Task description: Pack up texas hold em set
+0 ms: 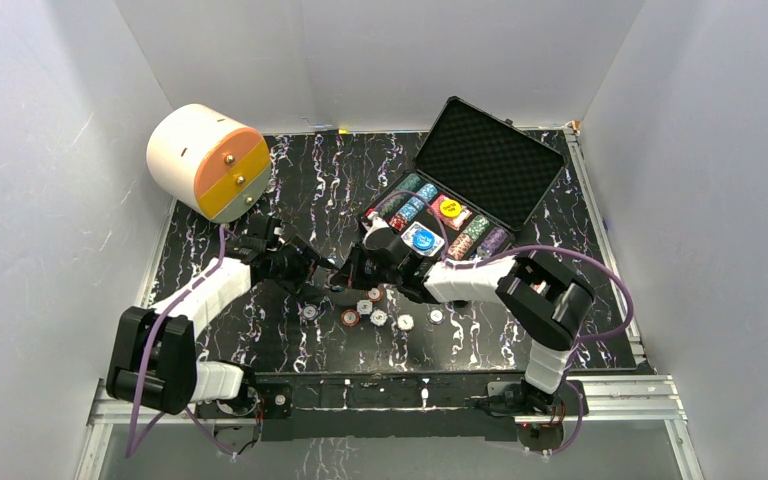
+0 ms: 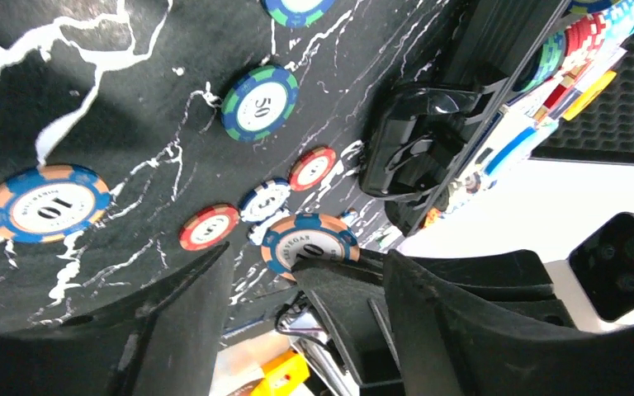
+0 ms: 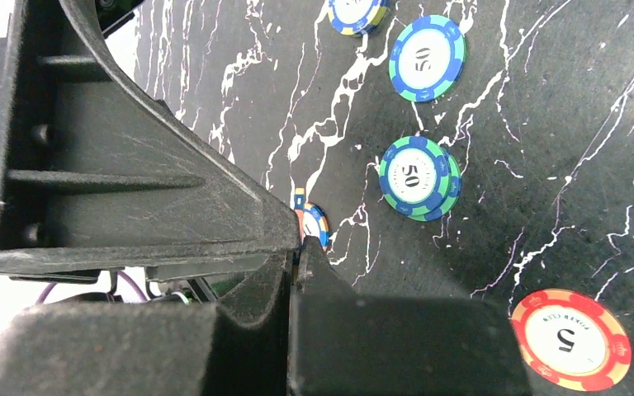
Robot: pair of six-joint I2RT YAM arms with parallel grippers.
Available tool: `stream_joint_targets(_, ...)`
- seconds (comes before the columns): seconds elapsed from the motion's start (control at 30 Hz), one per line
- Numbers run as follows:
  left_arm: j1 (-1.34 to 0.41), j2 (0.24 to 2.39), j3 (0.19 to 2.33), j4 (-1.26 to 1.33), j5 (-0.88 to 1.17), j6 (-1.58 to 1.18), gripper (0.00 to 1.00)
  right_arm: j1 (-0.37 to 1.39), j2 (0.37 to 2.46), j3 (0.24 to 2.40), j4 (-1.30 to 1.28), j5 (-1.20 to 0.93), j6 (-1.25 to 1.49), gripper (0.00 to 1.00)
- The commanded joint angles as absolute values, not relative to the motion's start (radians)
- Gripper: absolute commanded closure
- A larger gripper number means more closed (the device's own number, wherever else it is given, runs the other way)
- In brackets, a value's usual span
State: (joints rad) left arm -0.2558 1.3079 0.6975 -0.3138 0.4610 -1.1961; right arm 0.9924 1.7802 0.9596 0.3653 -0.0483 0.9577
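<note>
The black case (image 1: pixel 520 215) lies open at the back right, its foam lid up, with rows of coloured chips (image 1: pixel 415 205) inside. Several loose chips (image 1: pixel 379 318) lie on the dark marbled table in front of it. My right gripper (image 3: pixel 301 256) is shut on the edge of a blue-and-orange chip (image 3: pixel 314 223), just above the table. My left gripper (image 2: pixel 314 280) is open, its fingers (image 2: pixel 173 322) on either side of the right gripper's tips and that chip (image 2: pixel 309 246). The two grippers meet at the table's middle, the left (image 1: pixel 318 268) beside the right (image 1: pixel 352 272).
A white-and-orange round drawer unit (image 1: pixel 208 160) stands at the back left. Green 50 chips (image 3: pixel 414 176) and a red 5 chip (image 3: pixel 570 338) lie near the right gripper. Another blue-and-orange chip (image 2: pixel 46 204) and red chips (image 2: pixel 208 227) lie near the left. White walls enclose the table.
</note>
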Motion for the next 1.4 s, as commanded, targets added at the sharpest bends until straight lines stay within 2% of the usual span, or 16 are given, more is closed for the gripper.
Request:
stream_joint_targets(0.0,-0.259,1.253,0.728,-0.353,0.489,-1.164,0.28,0.989,1.688,0.932,0.469,-0.070,0.841,1.00)
stream_joint_targets(0.1,-0.259,1.245,0.795,-0.414,0.411,-1.097,0.14,0.975,1.592,0.873,0.458,-0.110,0.703,1.00)
stream_joint_targets(0.2,-0.255,1.238,0.878,-0.486,0.329,-1.007,0.06,0.950,1.486,0.851,0.334,-0.128,0.524,1.00)
stream_joint_targets(0.3,-0.252,1.220,0.958,-0.543,0.254,-0.922,0.03,0.925,1.385,0.870,0.176,-0.093,0.342,1.00)
stream_joint_targets(0.43,-0.251,1.181,0.995,-0.591,0.217,-0.823,0.02,0.883,1.323,0.957,-0.063,0.010,0.121,1.00)
stream_joint_targets(0.57,-0.251,1.139,0.968,-0.609,0.235,-0.738,0.02,0.790,1.359,1.104,-0.337,0.148,-0.026,1.00)
stream_joint_targets(0.73,-0.251,1.130,0.934,-0.612,0.272,-0.685,0.02,0.627,1.418,1.197,-0.525,0.055,-0.120,1.00)
stream_joint_targets(0.83,-0.251,1.149,0.930,-0.610,0.291,-0.664,0.02,0.593,1.473,1.236,-0.648,0.033,-0.200,1.00)
stream_joint_targets(1.07,-0.251,1.194,0.926,-0.592,0.309,-0.654,0.02,0.561,1.593,1.281,-0.726,0.060,-0.247,1.00)
stream_joint_targets(1.37,-0.251,1.216,0.918,-0.580,0.318,-0.667,0.02,0.561,1.579,1.238,-0.693,0.053,-0.264,1.00)
